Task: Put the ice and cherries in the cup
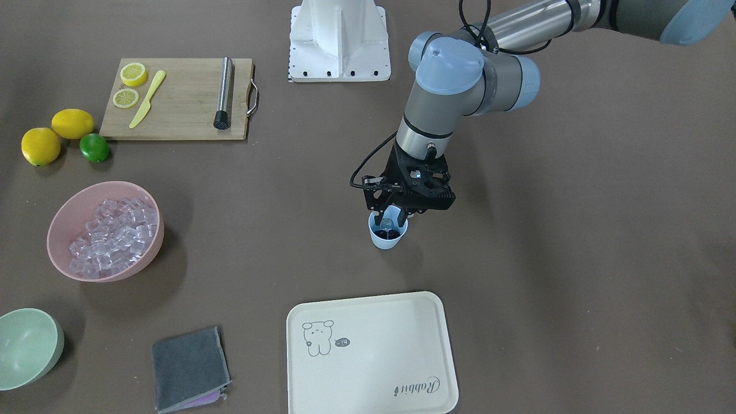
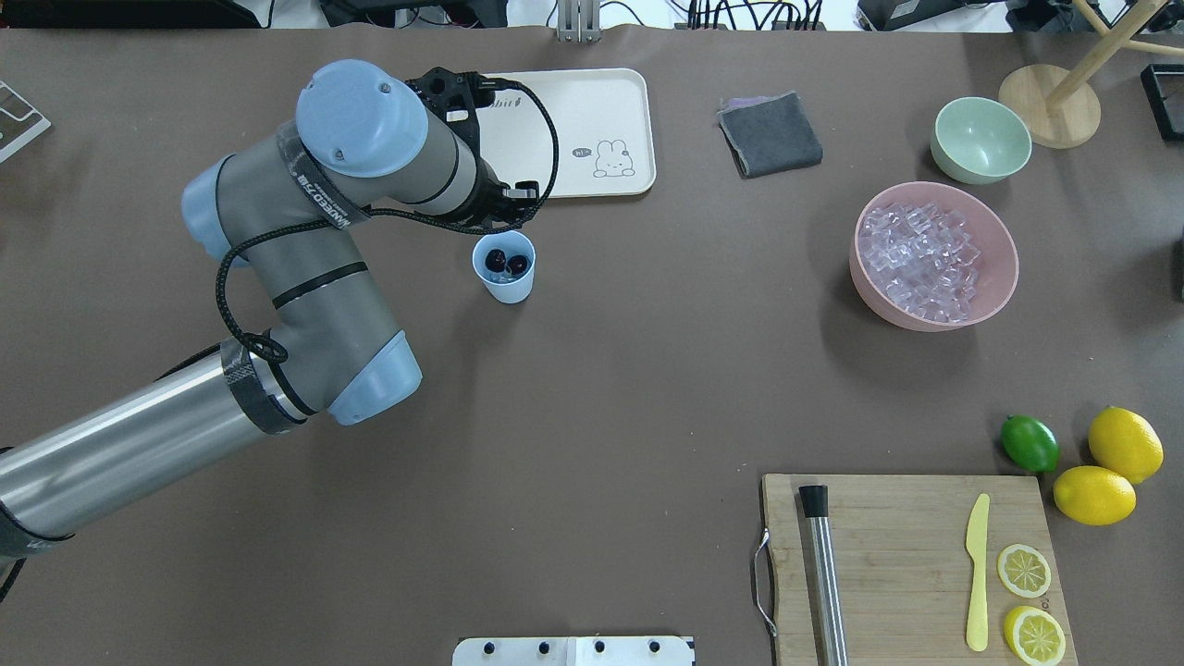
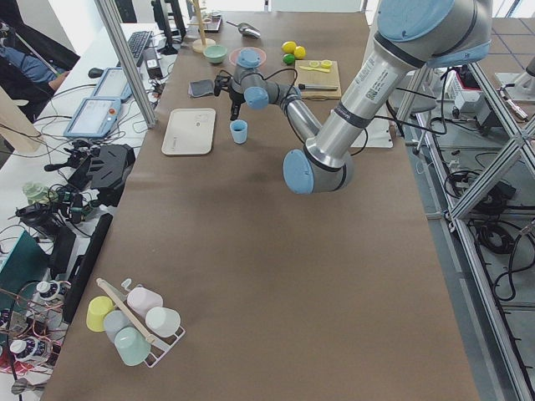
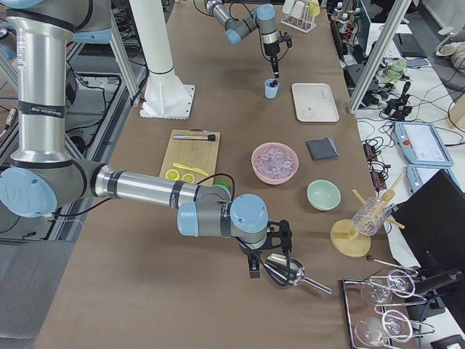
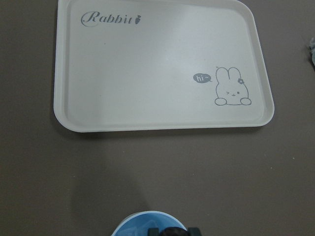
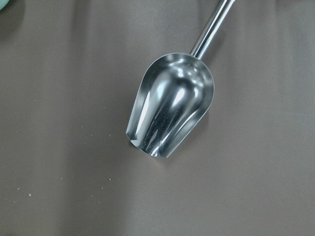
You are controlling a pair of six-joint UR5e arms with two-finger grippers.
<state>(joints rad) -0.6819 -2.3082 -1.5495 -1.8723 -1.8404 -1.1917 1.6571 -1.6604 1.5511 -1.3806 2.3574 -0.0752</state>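
Cherries (image 2: 507,263): two dark round ones lie inside the cup.
Board (image 2: 888,555): a wooden one at the near edge of the desk, by the right corner. On it lie a metal stick (image 2: 823,573), a yellow knife (image 2: 977,573) and two lemon slices (image 2: 1024,571).
Lemons (image 2: 1125,444): two whole ones sit by the right edge, just past the board. A green lime (image 2: 1029,443) is beside them.
Cup (image 2: 504,282): small and light blue. It stands upright, left of the middle of the desk and closer to the far edge.
Left gripper (image 1: 392,219): it hangs right over the cup's mouth. Its fingers are spread apart and grip nothing.
Ice (image 2: 925,254): a heap of clear cubes fills the pink bowl (image 2: 934,319) on the right side of the desk, well apart from the cup. It is too hard to tell if any ice is in the cup.
Tray (image 2: 573,111): cream, with a bunny drawn on it. It lies at the far edge, near the cup.
Cloth (image 2: 770,134): grey and folded, at the far edge, between the tray and the green bowl.
Green bowl (image 2: 980,141): pale green, at the far edge, just past the pink bowl.
Right gripper (image 4: 269,254): it is at the right end of the desk, over a shiny metal scoop (image 6: 172,113) that lies flat there. The pictures do not show how its fingers stand.
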